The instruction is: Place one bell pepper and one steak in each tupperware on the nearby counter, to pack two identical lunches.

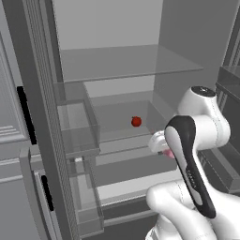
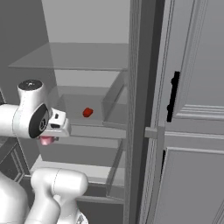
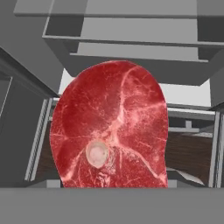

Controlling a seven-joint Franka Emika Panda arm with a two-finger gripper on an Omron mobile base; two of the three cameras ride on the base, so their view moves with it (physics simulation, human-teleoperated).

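Observation:
A raw red marbled steak [image 3: 111, 131] with a round white bone hangs close in front of the hand camera, off any shelf. In the base views it shows as a pink bit [image 1: 169, 153] [image 2: 46, 140] under the white hand. My gripper [image 1: 165, 149] is shut on the steak in front of the open fridge; the meat hides its fingertips. A small red bell pepper [image 1: 136, 122] [image 2: 87, 112] lies on a grey fridge shelf beyond the hand. The tupperware and the counter are out of view.
Glass fridge shelves [image 1: 126, 63] stack above and below the pepper. The fridge door with clear bins [image 1: 77, 140] stands open at the left. A tall grey panelled cabinet with a black handle [image 2: 173, 96] closes off the right side.

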